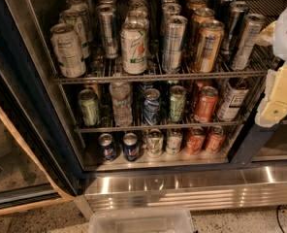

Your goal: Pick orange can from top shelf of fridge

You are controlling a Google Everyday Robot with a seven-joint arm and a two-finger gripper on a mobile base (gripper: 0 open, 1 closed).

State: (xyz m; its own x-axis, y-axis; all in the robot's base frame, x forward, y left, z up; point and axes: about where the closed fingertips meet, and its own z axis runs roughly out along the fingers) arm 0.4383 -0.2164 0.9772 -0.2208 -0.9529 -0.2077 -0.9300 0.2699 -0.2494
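Observation:
The fridge (192, 188) stands open in front of me, with two chrome wire racks. The top shelf (158, 76) holds rows of tall cans. The orange can (207, 45), tall, slim and copper-orange with a silver lid, stands at the front of a row of like cans, right of centre. My gripper (274, 111), cream and white, hangs at the right edge of the view. It is to the right of the orange can and lower, near the fridge's right frame, and it touches no can.
Tall silver cans (173, 42) and a white can (134, 47) stand left of the orange can, and dark silver cans (247, 40) stand to its right. The lower rack and the fridge's floor hold a bottle (120, 103), red-orange cans (205, 104) and blue cans (107, 147). A clear plastic bin (142, 221) sits on the floor. The glass door (17, 144) is at the left.

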